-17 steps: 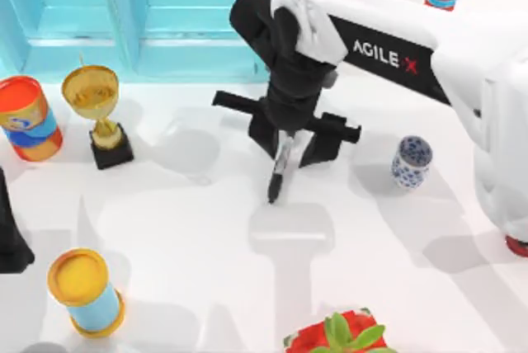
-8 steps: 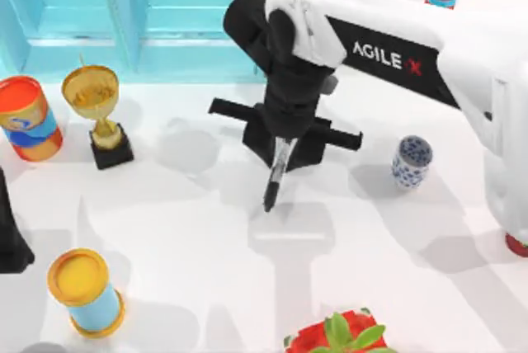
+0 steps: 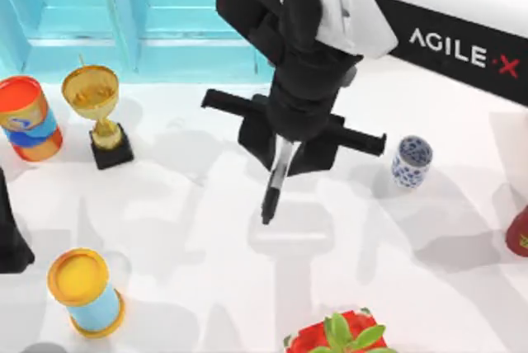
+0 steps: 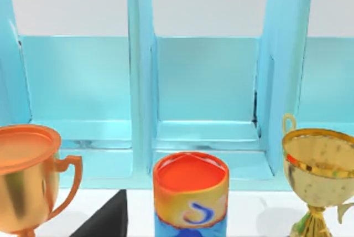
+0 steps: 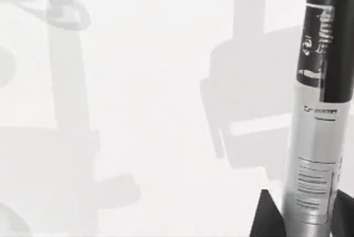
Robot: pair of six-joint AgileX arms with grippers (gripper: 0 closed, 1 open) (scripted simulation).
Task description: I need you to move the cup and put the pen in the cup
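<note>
Top view: white table, teal shelving.

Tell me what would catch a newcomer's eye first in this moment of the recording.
First the right arm, reaching over the table's middle in the top view, its right gripper shut on the pen, which hangs tip-down above the white table. Next the small blue-patterned cup, standing upright just right of that gripper, apart from it. A gold trophy and an orange-topped can stand at the left before a turquoise rack.
</note>
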